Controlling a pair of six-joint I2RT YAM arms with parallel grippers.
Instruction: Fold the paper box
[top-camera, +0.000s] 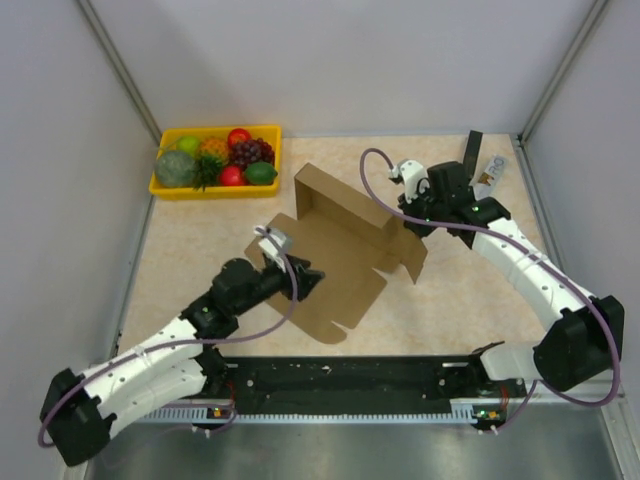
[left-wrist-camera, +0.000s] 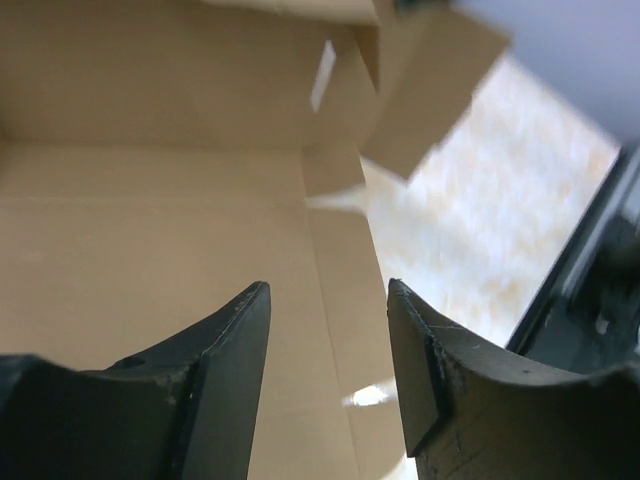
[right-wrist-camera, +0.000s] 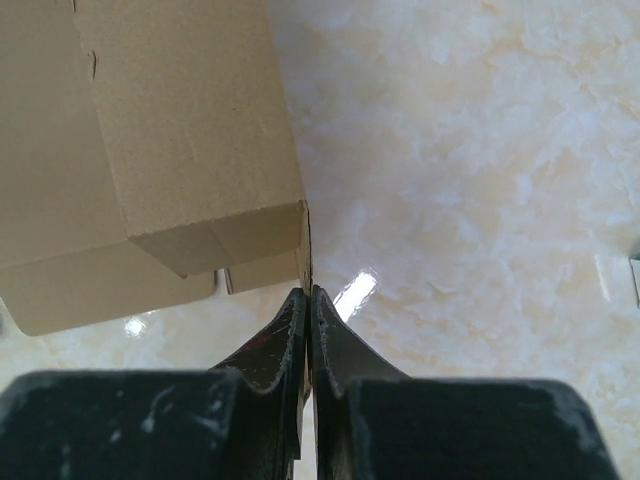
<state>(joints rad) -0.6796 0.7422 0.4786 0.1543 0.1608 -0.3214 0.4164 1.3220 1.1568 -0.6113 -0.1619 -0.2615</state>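
Note:
The paper box (top-camera: 335, 255) is a brown die-cut cardboard sheet lying mid-table, its far wall and right side flap raised. My left gripper (top-camera: 305, 280) hovers over the sheet's near left part. In the left wrist view it (left-wrist-camera: 328, 290) stands open above the flat panel (left-wrist-camera: 150, 200), with nothing between the fingers. My right gripper (top-camera: 410, 225) is at the box's right flap. In the right wrist view it (right-wrist-camera: 308, 292) is shut, and the thin edge of the upright flap (right-wrist-camera: 190, 130) runs down into the jaws.
A yellow tray (top-camera: 200, 192) of fruit stands at the back left. A dark strip (top-camera: 472, 150) and a small item (top-camera: 490, 170) lie at the back right. Grey walls enclose the table, and a black rail (top-camera: 350, 380) runs along the near edge.

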